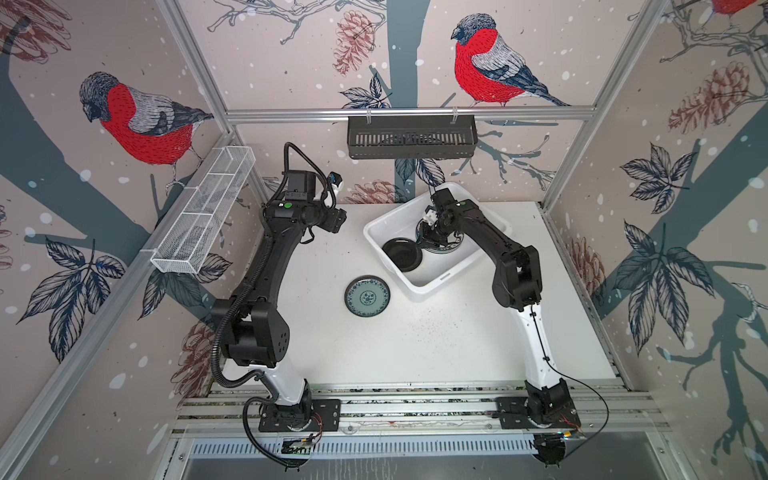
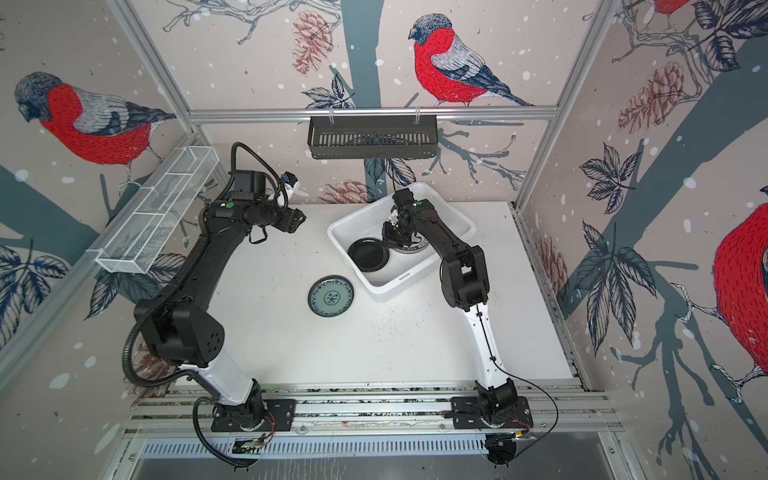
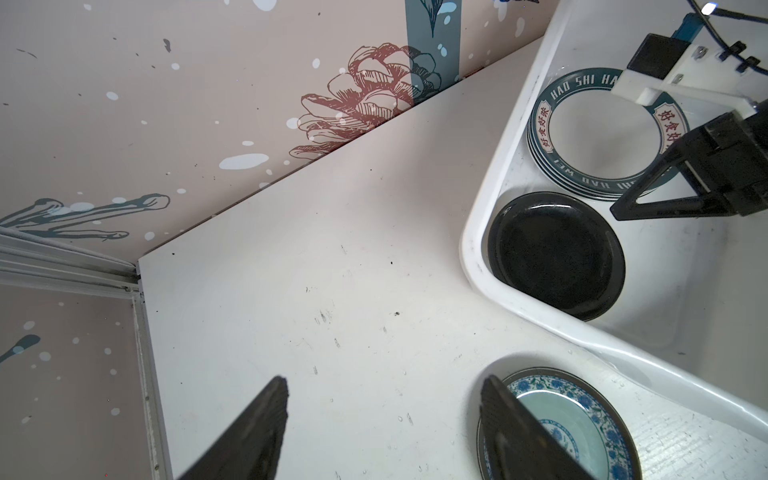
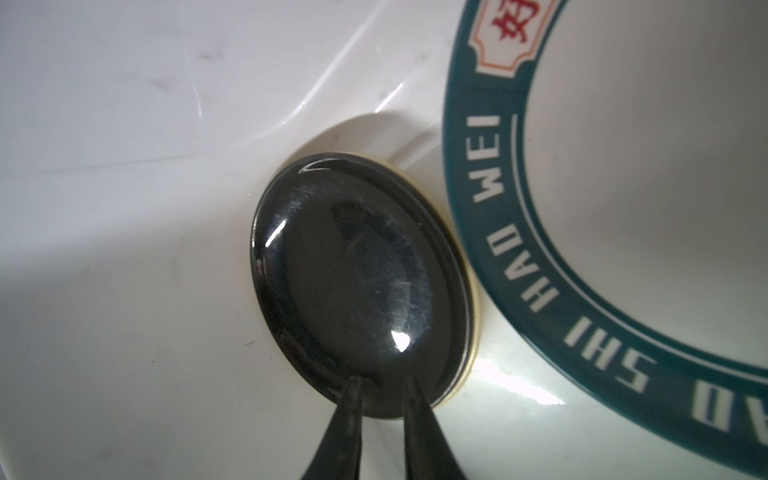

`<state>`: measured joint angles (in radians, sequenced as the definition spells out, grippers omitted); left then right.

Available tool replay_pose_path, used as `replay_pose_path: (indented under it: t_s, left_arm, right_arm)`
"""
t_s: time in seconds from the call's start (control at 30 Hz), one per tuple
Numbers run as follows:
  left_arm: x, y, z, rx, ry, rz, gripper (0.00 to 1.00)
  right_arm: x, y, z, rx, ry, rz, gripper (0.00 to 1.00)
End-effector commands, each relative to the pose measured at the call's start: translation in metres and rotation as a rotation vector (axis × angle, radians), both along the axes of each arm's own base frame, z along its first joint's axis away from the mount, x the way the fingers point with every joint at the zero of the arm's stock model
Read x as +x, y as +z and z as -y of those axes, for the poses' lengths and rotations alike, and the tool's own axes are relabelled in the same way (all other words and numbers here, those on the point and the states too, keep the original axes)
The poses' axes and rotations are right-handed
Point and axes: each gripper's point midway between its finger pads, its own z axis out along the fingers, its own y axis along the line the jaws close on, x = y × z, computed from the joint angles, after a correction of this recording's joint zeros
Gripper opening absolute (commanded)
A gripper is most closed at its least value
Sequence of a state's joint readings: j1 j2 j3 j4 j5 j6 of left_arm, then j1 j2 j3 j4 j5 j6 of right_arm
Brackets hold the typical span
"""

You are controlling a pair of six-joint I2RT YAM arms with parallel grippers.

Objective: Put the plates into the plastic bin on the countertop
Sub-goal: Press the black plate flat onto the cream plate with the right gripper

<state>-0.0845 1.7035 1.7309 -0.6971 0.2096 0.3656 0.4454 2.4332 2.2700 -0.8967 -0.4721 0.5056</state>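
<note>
Glossy black plate [image 4: 357,286] in smooth shiny plastic bin [image 4: 124,124]; countertop [image 3: 332,249] matt, scuffed.

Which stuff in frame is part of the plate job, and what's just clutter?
Job: teal plate on the countertop; black plate and lettered-rim plates in the plastic bin.
Not part of it: black slotted rack; white wire mesh tray.

You've got a black slotted rack [image 1: 410,141] [image 2: 372,136] hooked on the aluminium rail [image 1: 409,113] at upper centre in both top views. A white wire mesh tray [image 1: 203,210] [image 2: 156,222], split into compartments, slants along the left. Bullfinch wallpaper [image 1: 141,120] covers the walls, and its pine cone print [image 3: 365,95] sits upper middle in your left wrist view
</note>
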Motion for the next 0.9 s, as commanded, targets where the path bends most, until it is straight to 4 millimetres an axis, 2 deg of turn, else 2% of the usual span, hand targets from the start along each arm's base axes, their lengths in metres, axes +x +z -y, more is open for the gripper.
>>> replay_pose_path:
  t_s: [0.0, 0.23, 0.47, 0.63, 0.87]
  left_arm:
    - [0.002, 0.007, 0.0, -0.024, 0.001, 0.022, 0.73]
    - [0.001, 0.006, -0.003, -0.023, 0.009, 0.016, 0.73]
    - [0.0, 0.007, -0.004, -0.027, 0.01, 0.016, 0.73]
    - [-0.001, 0.006, -0.005, -0.028, 0.013, 0.015, 0.73]
    - [-0.005, 0.004, -0.006, -0.028, 0.015, 0.013, 0.73]
  right_arm:
    - [-0.001, 0.001, -0.019, 0.043, 0.024, 0.011, 0.21]
    - [-0.008, -0.014, -0.048, 0.078, 0.057, 0.002, 0.21]
    - [-0.009, -0.029, -0.06, 0.091, 0.057, -0.012, 0.21]
    - [-0.008, -0.042, -0.054, 0.059, 0.037, -0.03, 0.21]
    - [-0.009, -0.05, -0.045, 0.018, 0.031, -0.042, 0.21]
